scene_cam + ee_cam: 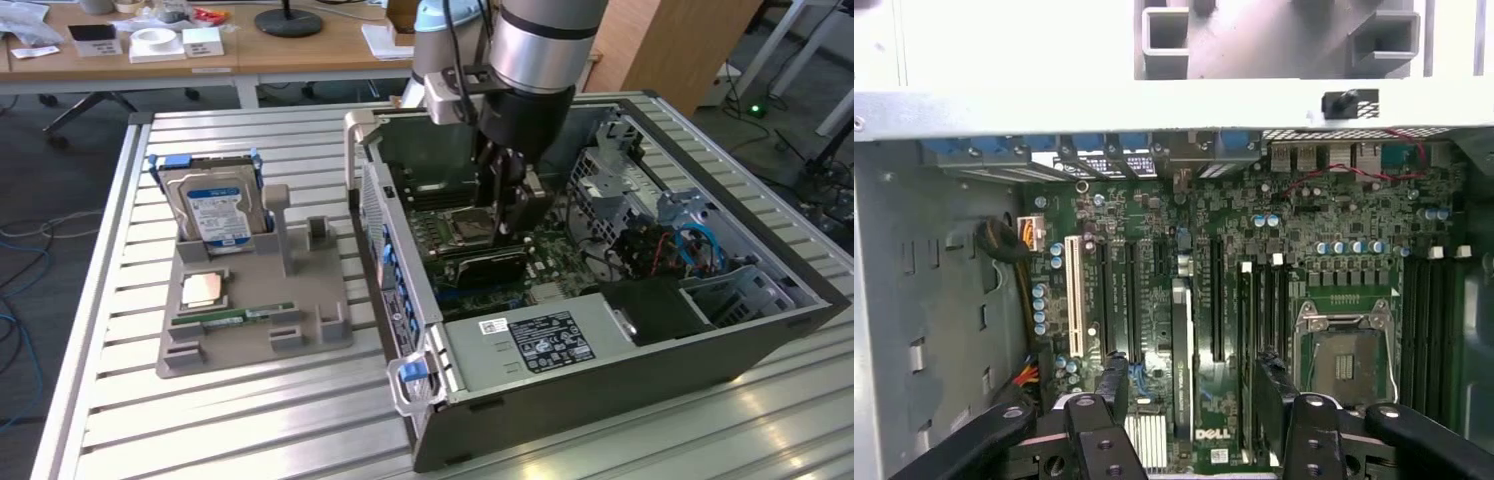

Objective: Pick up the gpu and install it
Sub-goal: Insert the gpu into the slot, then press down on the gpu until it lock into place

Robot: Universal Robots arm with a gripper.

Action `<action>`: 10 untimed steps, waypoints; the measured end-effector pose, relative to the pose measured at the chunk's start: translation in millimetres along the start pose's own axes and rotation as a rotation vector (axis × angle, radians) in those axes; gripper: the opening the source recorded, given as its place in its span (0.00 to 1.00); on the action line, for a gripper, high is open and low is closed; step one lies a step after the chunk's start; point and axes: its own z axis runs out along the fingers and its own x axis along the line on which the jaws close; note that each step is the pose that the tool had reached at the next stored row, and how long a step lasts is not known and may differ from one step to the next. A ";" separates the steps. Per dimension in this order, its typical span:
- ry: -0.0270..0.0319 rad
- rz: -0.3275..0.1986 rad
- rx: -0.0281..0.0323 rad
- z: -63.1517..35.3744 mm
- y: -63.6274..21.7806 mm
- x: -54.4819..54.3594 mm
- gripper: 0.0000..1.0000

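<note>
A slatted aluminium table is seen in the foreground. Behind it, a wooden desk carrying a black lamp base and white boxes is set on a grey floor.

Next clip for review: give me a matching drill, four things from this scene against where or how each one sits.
Things:
1. hard drive
2. gpu
3. RAM stick
4. hand

Places or states:
A. lying flat on the grey holder
B. open, down inside the case
C. standing upright in the grey holder
D. on edge on the motherboard, right under the hand

Pairs: 1-C, 2-D, 3-A, 4-B
</note>
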 end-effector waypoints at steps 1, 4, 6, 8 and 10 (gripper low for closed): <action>-0.0001 0.000 0.0000 -2.3 0.0 -0.1 0.63; -0.0002 0.000 0.0001 -5.9 -0.1 -0.1 0.63; 0.0000 0.000 0.0001 -6.0 -0.1 -0.1 0.63; 0.0000 0.000 0.0000 -6.0 -0.1 -0.1 0.63; -0.0001 0.000 0.0001 -6.0 -0.1 -0.1 0.63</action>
